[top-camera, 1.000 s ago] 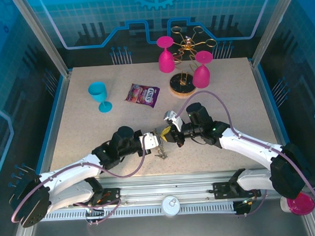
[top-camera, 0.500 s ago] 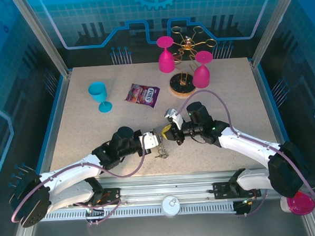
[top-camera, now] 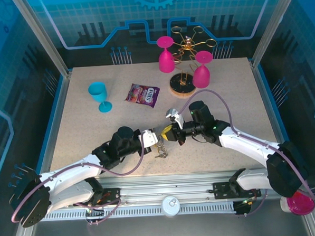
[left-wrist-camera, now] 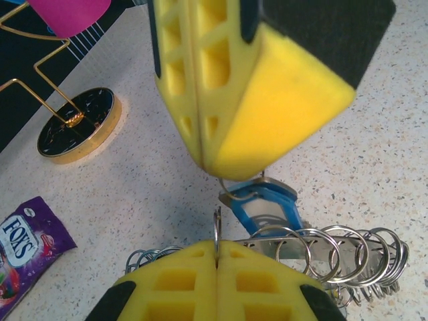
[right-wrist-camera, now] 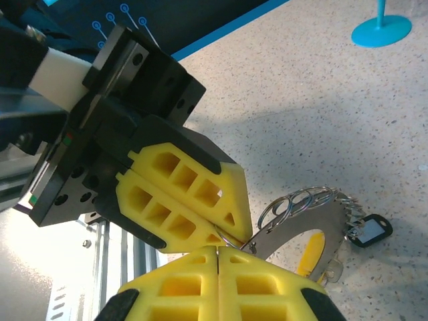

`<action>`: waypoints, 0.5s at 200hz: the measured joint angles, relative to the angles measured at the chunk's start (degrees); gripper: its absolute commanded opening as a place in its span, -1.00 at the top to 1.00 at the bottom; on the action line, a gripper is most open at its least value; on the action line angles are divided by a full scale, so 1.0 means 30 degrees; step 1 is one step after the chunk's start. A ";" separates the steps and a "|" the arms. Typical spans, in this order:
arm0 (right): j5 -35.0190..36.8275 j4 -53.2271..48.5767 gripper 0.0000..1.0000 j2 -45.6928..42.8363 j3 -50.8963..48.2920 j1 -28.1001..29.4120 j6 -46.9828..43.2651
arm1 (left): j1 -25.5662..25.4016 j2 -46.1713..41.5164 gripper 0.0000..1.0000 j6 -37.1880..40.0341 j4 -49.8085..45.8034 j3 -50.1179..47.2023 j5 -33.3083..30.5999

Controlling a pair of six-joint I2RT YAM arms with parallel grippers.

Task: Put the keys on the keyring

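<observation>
The step in hand looks like the threading itself: one key is being worked onto the ring, with both arms meeting low over the middle of the table (top-camera: 95, 132). On the left, the left gripper (left-wrist-camera: 216, 259) has its yellow fingers pressed together, pinching the thin edge of the keyring (right-wrist-camera: 279, 235) and holding it raised at that end. The band of the keyring runs away from that grip, fringed with small wire loops. Its far end droops toward the tabletop with the keys (top-camera: 160, 152) already hung on it, a yellow tag (right-wrist-camera: 311, 254) and a dark tag (right-wrist-camera: 372, 230) among them. Just beside the left grip hangs the blue-tagged key (left-wrist-camera: 264, 206) on its own little loop (left-wrist-camera: 231, 194). That loop is nipped by the right gripper (right-wrist-camera: 218, 257), whose fingers are likewise squeezed tight, tip to tip with the left one. Whether the little loop has already passed onto the band cannot be told. The next move probably calls for the left arm to hold the band steady while the right one guides the loop along the band in small, fine motions, without either pinch slipping.
</observation>
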 measured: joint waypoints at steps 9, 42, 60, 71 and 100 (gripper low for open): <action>-0.0066 0.0022 1.00 0.0124 0.0000 0.0000 0.0015 | 0.0000 0.0007 1.00 -0.0087 0.0000 -0.0007 0.0007; -0.0204 0.0204 1.00 0.0408 0.0007 0.0007 0.0153 | 0.0000 0.0058 1.00 -0.0481 0.0066 0.0000 0.0015; -0.0219 0.0299 1.00 0.0525 0.0044 0.0007 0.0160 | 0.0000 0.0153 1.00 -0.0503 0.0087 -0.0007 0.0022; -0.0219 0.0386 1.00 0.0576 0.0044 0.0022 0.0189 | 0.0000 0.0204 1.00 -0.0495 0.0087 -0.0007 0.0029; -0.0204 0.0583 1.00 0.0612 0.0044 0.0022 0.0321 | 0.0000 0.0240 1.00 -0.0495 0.0146 -0.0007 0.0160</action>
